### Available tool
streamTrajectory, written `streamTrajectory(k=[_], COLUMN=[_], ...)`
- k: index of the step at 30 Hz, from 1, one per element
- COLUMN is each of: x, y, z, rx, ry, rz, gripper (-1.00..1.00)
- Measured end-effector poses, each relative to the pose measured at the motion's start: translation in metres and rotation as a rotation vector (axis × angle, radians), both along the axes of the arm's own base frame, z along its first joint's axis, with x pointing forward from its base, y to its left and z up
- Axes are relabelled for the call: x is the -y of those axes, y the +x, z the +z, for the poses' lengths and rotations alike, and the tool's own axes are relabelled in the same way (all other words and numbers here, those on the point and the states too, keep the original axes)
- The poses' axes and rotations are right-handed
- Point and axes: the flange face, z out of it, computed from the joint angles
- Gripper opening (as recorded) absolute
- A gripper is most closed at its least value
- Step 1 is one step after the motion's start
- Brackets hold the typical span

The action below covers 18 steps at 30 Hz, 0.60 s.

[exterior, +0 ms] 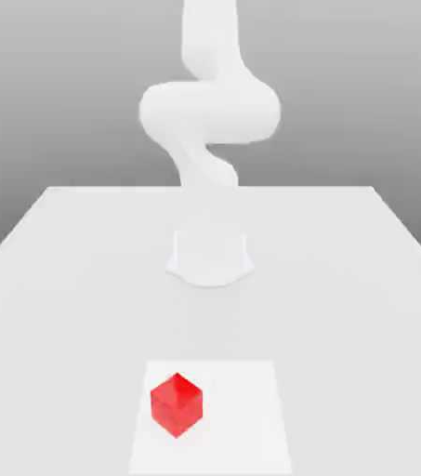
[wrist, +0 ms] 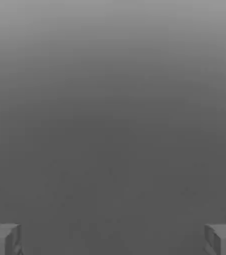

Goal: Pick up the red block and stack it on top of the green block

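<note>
Near, on a white square (exterior: 242,437) on the worktop (exterior: 56,325), the red block (exterior: 177,405) sits left of the square's middle, edge-on in the exterior view; a careless approach could clip its corners. Farther off rises the arm (exterior: 210,112). The hand view adds the claw (wrist: 113,240), spread and empty.

Exterior view faces arm base (exterior: 210,256) across table (exterior: 93,307), looking slightly down; hand view looks out between gripper (wrist: 113,239) fingers.

Exterior view: bright, diffuse illumination; smooth white arm (exterior: 210,112) overexposed toward six o'clock, its base merging with the glossy pale tabletop (exterior: 84,316)
</note>
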Motion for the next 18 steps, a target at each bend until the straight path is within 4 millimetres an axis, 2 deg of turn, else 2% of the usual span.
streamTrajectory(k=[4,9,13,18], x=[0.009,0.018,0.025,0.034], y=[0.045,0.075,0.079,0.06], z=[-0.085,-0.193,-0.281,-0.385], rx=[-0.137,-0.299,-0.425,-0.579], ry=[-0.084,-0.165,-0.213,-0.252], rz=[0.114,0.265,0.396,0.569], gripper=[0.0,0.0,0.0,0.0])
